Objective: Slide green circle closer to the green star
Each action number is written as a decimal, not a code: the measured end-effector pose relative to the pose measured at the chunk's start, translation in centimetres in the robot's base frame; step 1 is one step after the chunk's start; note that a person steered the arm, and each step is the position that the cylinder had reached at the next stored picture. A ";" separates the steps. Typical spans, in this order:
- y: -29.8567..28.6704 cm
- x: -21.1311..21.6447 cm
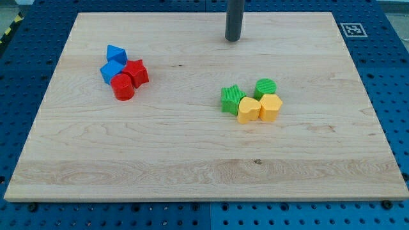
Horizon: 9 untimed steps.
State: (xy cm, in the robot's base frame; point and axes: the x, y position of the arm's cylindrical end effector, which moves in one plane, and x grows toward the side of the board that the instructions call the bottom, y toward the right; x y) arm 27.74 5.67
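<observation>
My tip (232, 39) hovers at the wooden surface (192, 160)'s twelve o'clock edge, well apart from every block — no pincer exists to report. The green circle (266, 87) sits at three o'clock of the green star (232, 99), near it. Approach step, I judge — next, circle behind and nudge toward nine o'clock.

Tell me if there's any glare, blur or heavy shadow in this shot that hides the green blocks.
Camera view: even, soft light, no glare on the wooden board; focus sharp throughout. The green circle and green star show clearly, with only faint shadows at their bases. My tip casts a small shadow and stands toward the view's top, well apart from them.
</observation>
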 end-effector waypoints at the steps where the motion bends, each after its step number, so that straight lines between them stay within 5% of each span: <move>1: 0.0 0.0; 6: 14.2 12.7; 9: 8.5 15.3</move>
State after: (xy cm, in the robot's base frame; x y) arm 43.08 14.18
